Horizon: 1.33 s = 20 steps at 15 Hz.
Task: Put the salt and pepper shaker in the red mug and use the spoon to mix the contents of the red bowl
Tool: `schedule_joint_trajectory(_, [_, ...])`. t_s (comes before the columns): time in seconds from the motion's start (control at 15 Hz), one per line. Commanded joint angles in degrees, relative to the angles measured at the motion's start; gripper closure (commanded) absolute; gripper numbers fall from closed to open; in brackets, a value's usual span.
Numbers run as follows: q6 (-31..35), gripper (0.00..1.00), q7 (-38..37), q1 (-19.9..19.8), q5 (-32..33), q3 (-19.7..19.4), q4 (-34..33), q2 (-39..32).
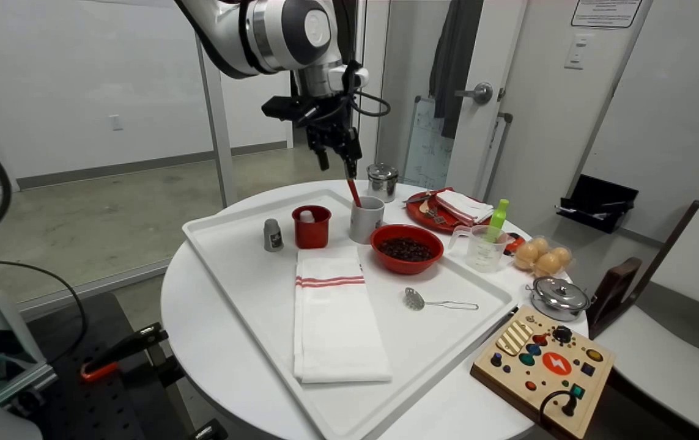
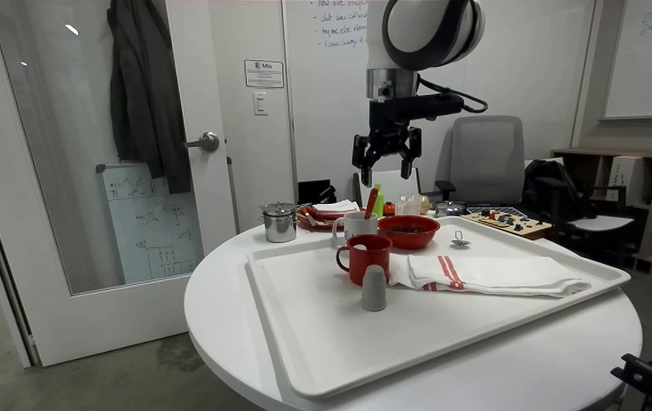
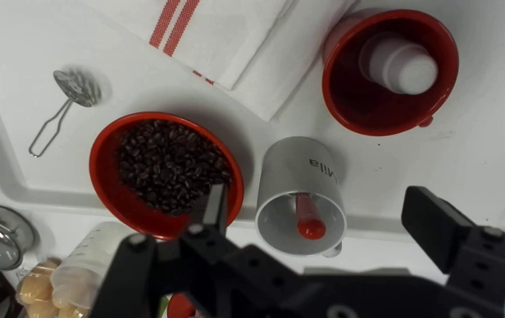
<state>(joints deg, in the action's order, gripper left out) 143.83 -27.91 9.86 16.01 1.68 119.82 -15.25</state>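
Observation:
The pale shaker [image 1: 307, 216] stands inside the red mug [image 1: 311, 235]; both also show in the wrist view, shaker [image 3: 404, 66] and mug [image 3: 378, 126]. The dark grey shaker [image 1: 273, 235] stands upright on the tray beside the red mug, also in an exterior view [image 2: 374, 290]. The red bowl [image 1: 407, 264] holds dark beans, seen in the wrist view [image 3: 102, 176]. The silvery spoon [image 1: 415, 299], with a perforated head, lies on the tray. My gripper [image 1: 338, 164] is open and empty above a white mug [image 3: 298, 170] holding a red-handled utensil [image 3: 309, 218]; its lower end is hidden.
The white tray [image 1: 245, 311] bears a folded striped towel [image 1: 331, 324]. Around it on the table are a metal canister [image 1: 382, 183], a red plate [image 1: 416, 211] with napkin, a measuring cup [image 1: 485, 250], eggs [image 1: 542, 255], a small pot [image 1: 560, 298] and a button board [image 1: 545, 366].

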Motion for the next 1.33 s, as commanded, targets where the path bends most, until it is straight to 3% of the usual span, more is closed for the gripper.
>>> schedule_joint_trajectory(0.0, [1.19,0.00,1.99,-0.61,-2.42,-0.76,-1.18,-1.15])
schedule_joint_trajectory(0.53, [0.32,0.00,1.55,-0.36,-1.85,-1.95,-1.77,-1.33])
schedule_joint_trajectory(0.87, [3.00,0.00,-2.33,1.62,1.79,-2.73,5.32,0.65])
schedule_joint_trajectory(1.27, [6.32,0.00,-3.93,3.67,4.02,-3.39,5.91,-0.57])
